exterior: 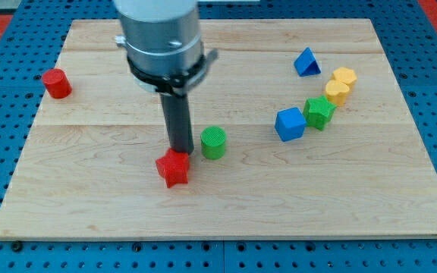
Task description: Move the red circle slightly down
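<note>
Starting at the view's left, you will find the small red cylinder block, the task's red circle (55,83), standing near the upper-left corner of the pale wooden board (89,197), alone and well apart from everything else. Nothing touches it, so as far as this moment shows, the push has not begun; the whole job appears to be ahead of you. Moving toward the middle, the arm's grey housing (161,38) hangs over the board, and its dark rod comes down to my tip (180,151), which sits at the upper edge of the red star-shaped block (173,168), touching it or nearly so; I cannot tell which. There are no jaws on this rig to spread or press together, only the rod. Just to the right of the tip stands the green cylinder block (213,142). Further right comes a cluster: the blue cube block (290,123), the green star-shaped block (319,112) beside it, the yellow block of rounded lobed shape (341,84) above that, and the blue triangular block (306,62) near the top. To finish, my judgement is you must bring the tip well left, above the red circle, then nudge downward.
</note>
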You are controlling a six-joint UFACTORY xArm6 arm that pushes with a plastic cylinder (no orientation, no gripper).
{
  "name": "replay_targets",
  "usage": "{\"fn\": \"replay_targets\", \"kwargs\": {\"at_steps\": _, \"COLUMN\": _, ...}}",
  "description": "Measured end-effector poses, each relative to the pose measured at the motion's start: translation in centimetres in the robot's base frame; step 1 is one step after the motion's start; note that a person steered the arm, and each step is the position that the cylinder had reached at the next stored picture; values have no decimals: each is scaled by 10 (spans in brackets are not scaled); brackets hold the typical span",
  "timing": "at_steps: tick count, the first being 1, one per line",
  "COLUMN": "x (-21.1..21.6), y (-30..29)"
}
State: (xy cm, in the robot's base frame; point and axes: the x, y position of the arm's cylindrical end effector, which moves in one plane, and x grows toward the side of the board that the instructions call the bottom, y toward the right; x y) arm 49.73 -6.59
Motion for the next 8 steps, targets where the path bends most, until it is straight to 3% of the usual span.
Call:
{"fn": "replay_targets", "kwargs": {"at_steps": 1, "x": -3, "y": -48}}
{"fn": "replay_targets", "kwargs": {"at_steps": 2, "x": 23, "y": 3}}
{"fn": "replay_targets", "kwargs": {"at_steps": 3, "x": 17, "y": 12}}
{"fn": "replay_targets", "kwargs": {"at_steps": 4, "x": 14, "y": -127}}
{"fn": "replay_targets", "kwargs": {"at_steps": 5, "x": -15, "y": -238}}
{"fn": "replay_targets", "kwargs": {"at_steps": 6, "x": -26, "y": -239}}
{"fn": "replay_targets", "kwargs": {"at_steps": 8, "x": -159, "y": -232}}
